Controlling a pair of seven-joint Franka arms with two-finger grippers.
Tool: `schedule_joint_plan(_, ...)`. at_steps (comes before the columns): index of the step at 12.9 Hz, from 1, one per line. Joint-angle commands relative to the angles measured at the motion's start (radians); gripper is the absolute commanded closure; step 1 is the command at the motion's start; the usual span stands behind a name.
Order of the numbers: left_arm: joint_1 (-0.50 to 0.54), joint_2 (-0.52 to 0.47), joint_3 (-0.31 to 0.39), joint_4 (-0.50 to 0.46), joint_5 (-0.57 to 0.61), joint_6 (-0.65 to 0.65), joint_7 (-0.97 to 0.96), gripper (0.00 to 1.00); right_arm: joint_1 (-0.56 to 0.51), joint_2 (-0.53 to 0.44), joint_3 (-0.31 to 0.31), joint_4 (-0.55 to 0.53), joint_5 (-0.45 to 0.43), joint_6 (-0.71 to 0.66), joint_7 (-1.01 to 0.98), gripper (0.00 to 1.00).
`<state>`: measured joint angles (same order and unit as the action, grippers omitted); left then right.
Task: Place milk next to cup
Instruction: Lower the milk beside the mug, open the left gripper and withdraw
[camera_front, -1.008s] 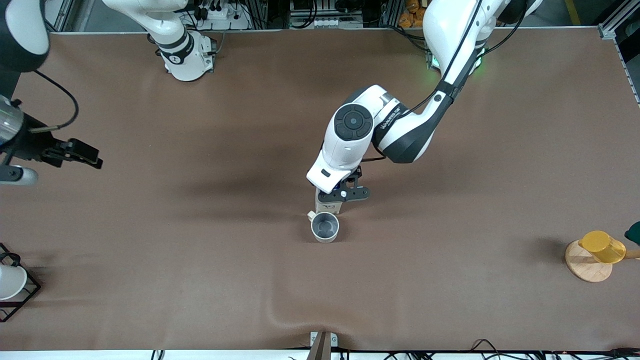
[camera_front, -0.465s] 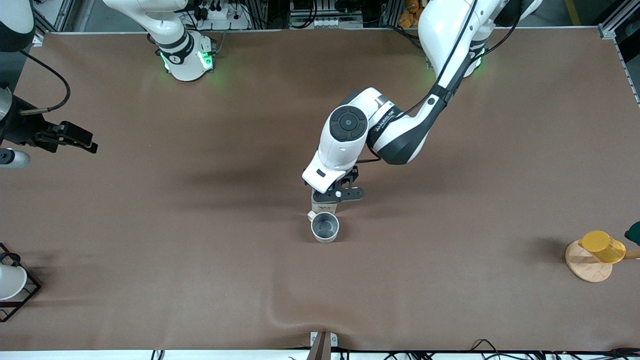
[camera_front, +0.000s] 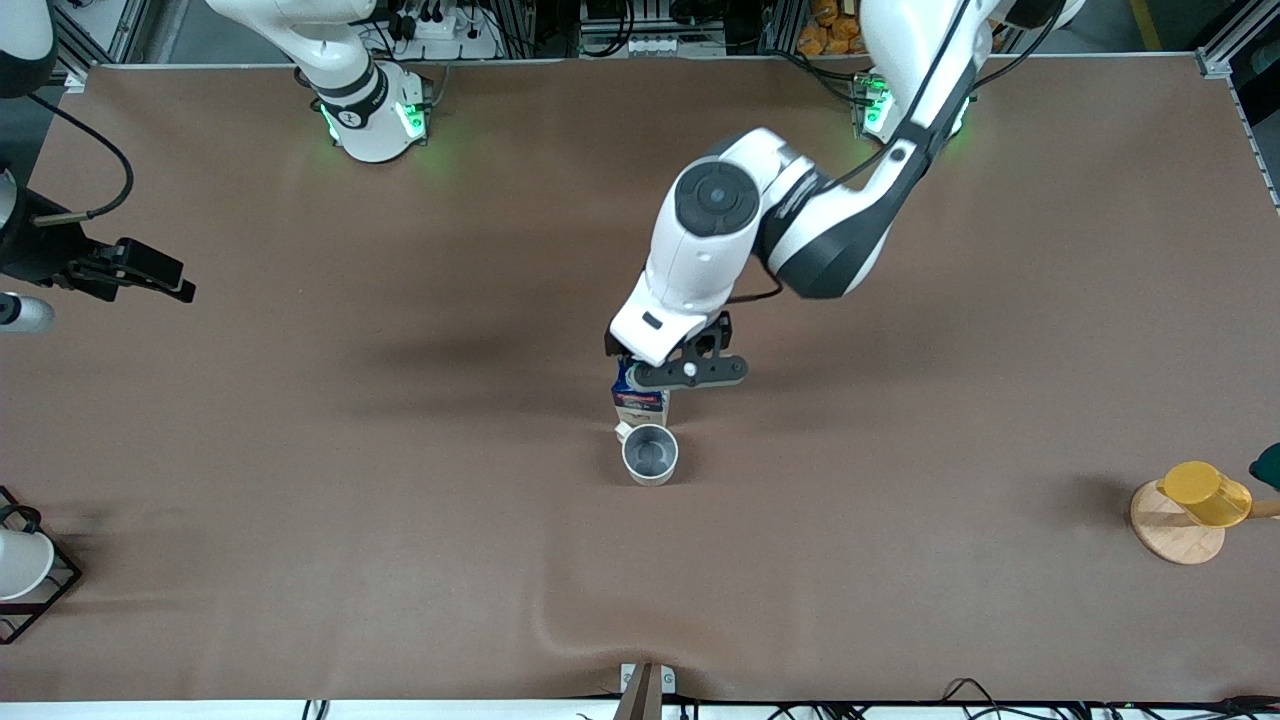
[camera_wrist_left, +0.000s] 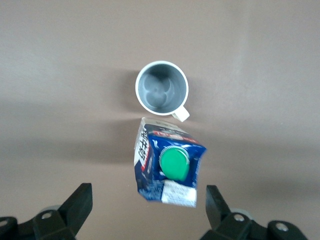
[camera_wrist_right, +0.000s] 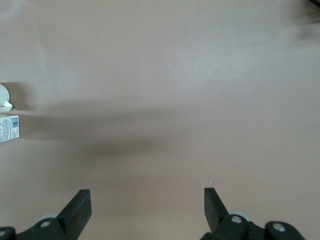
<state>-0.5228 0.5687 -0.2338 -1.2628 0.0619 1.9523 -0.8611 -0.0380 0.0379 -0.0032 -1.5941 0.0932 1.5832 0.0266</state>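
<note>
Milk carton (camera_wrist_left: 169, 167) stands upright on the surface (camera_front: 900, 400), long axis vertical, green cap (camera_wrist_left: 174, 164) facing up. It sits just beside the beige mug (camera_front: 650, 455), farther from the front camera; contact can't be judged. Mug handle (camera_wrist_left: 181, 114) points toward the carton. In front view the carton's top is partly hidden by the left claw (camera_front: 690, 372). Left claw (camera_wrist_left: 147, 207) hangs over the carton, fingers wide apart, holding nothing. Right claw (camera_wrist_right: 145, 205) waits at the right arm's end, fingers apart, empty.

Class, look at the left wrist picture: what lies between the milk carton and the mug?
Nothing. The milk stands right beside the cup, by its handle, with only a sliver of bare brown table showing. The open left gripper is above the carton.
</note>
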Motion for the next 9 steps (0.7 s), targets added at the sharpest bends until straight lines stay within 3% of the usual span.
schedule_joint_plan(1,0.093,-0.104,0.001,-0.023,0.015,-0.071,0.008,0.0,-0.022,-0.023,0.014,-0.024,0.017,0.008,-0.024,0.0)
schedule_joint_plan(5,0.272,-0.191,0.004,-0.024,0.032,-0.205,0.016,0.0,-0.025,-0.02,0.012,-0.013,-0.003,0.011,-0.019,0.0)
schedule_joint_plan(9,0.426,-0.263,0.001,-0.032,0.024,-0.317,0.226,0.0,-0.025,-0.018,0.012,0.0,-0.082,0.032,-0.025,0.0)
